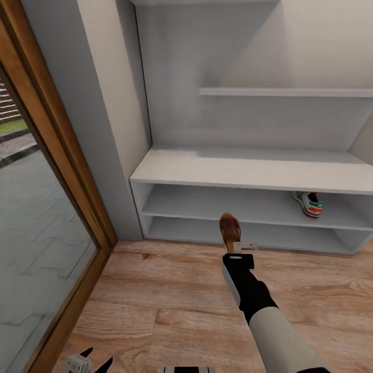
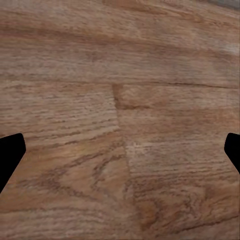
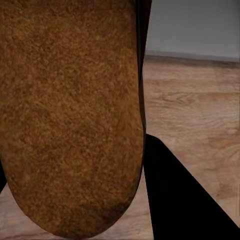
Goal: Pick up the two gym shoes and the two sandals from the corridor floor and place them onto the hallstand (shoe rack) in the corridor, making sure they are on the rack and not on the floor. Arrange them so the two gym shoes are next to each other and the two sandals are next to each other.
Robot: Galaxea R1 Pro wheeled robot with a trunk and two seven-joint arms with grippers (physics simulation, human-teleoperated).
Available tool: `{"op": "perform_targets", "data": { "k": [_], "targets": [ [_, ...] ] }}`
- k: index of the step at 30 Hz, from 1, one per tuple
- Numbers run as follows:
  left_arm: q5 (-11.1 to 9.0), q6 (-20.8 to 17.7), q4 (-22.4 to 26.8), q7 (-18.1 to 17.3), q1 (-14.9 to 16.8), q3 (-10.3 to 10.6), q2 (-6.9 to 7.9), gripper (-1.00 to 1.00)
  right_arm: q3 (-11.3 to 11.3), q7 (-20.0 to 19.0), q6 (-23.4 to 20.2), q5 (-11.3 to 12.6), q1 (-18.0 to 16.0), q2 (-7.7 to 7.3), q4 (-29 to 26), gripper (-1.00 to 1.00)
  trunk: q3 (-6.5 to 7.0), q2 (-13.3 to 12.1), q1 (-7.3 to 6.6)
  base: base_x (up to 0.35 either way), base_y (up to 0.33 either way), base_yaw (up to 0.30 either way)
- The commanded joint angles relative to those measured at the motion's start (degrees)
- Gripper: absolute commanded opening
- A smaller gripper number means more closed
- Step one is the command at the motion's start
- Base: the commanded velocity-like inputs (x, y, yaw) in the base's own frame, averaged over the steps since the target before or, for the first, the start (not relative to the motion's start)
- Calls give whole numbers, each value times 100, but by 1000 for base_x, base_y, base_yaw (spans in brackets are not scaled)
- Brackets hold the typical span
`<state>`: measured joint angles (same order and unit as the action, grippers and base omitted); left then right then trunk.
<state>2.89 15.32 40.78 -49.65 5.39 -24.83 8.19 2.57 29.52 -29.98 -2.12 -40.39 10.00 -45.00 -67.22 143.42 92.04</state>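
The right arm reaches forward over the corridor floor (image 1: 171, 290) toward the hallstand (image 1: 248, 173), and the right gripper (image 1: 235, 243) is clamped on a sandal (image 1: 230, 231), holding it off the floor in front of the lowest shelf slot of the hallstand. In the head view the sandal points away from the robot, its tan-brown insole facing up and its toe end nearest the hallstand's front edge. The right wrist view shows the same sandal (image 3: 70, 115) very close, its fuzzy brown insole beside one dark finger (image 3: 180, 200) of the gripper, with floor planks and the pale base of the hallstand beyond.

One gym shoe (image 1: 308, 203) already lies inside the hallstand, on the middle shelf toward its right end, with its green-and-orange sole and striped side facing outward. It is well apart from the held sandal.

The left gripper (image 1: 90, 362) hangs low, near the robot's base and well back from the hallstand, close to the wooden door frame (image 1: 62, 171). Its fingers stand apart with nothing between them; the left wrist view shows its two dark fingertips (image 2: 10, 155) at opposite sides over bare wood-grain planks.
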Motion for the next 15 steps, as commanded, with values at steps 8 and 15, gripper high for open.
{"op": "perform_targets", "data": {
  "k": [8,15],
  "targets": [
    [29,24,0,-27,4,-22,-10,100,-1,19,-35,-7,-3,0,-136,-100,-7,2,2,234,0,7],
    [29,24,0,-25,5,-22,-11,100,-42,241,-41,-11,-1,0,-140,-100,-7,2,2,44,0,0]
  ]
}}
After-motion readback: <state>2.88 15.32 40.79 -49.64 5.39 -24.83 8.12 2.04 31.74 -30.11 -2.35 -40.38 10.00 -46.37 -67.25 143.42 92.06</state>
